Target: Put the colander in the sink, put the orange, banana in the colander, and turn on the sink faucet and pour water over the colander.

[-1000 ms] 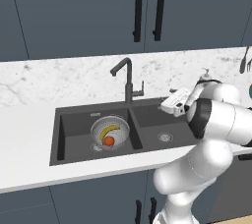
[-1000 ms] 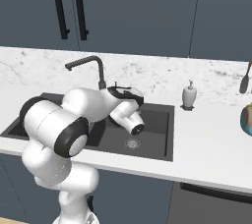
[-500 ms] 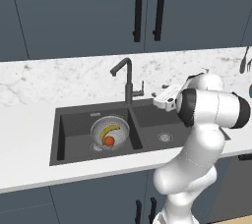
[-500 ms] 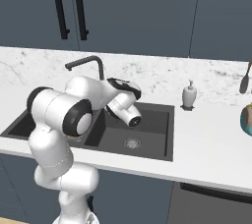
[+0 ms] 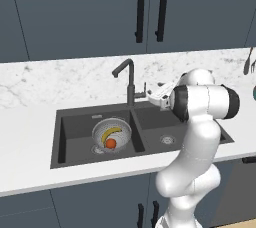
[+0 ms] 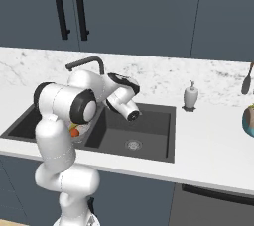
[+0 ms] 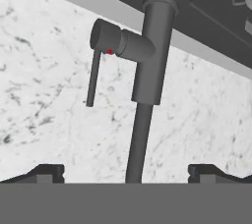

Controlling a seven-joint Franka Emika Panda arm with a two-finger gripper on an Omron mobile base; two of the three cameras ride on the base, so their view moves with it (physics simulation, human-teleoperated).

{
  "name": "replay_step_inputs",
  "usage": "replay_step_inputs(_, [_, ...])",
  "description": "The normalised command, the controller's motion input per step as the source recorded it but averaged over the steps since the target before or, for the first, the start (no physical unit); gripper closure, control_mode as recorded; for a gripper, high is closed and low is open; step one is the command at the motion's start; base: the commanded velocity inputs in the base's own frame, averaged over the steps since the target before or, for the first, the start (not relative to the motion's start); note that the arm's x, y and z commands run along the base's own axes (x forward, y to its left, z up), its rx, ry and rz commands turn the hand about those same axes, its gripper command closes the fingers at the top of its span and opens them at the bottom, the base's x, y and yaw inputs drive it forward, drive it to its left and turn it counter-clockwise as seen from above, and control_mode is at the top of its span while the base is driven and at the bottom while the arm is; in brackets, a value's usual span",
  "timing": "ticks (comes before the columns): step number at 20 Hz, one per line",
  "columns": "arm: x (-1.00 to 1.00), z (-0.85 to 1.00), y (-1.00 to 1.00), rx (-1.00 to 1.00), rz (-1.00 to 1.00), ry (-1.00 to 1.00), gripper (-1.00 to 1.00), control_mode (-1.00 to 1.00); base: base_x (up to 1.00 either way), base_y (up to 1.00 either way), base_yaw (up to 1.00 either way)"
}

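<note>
White marbled counter (image 5: 30,117) beneath dark blue cabinets (image 5: 75,12). At frame centre, the sink (image 5: 75,147) holds the colander (image 5: 111,132) (orange (image 5: 111,143) and banana (image 5: 111,133) inside). The fingers (image 7: 44,174), spread wide, are aimed at the sink faucet (image 7: 147,66).

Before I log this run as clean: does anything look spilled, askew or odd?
Nothing stands out. The colander sits upright in the sink's left basin with the banana and orange inside. The open claw is beside the faucet; no water is visible.
</note>
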Motion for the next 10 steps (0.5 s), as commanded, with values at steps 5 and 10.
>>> replay_step_inputs(5, [0.39, -0.11, 0.13, 0.00, 0.00, 0.00, -1.00, -1.00, 0.00, 0.00, 0.00])
replay_step_inputs(10, [0.47, -0.24, 0.06, 0.00, 0.00, 0.00, -1.00, -1.00, 0.00, 0.00, 0.00])
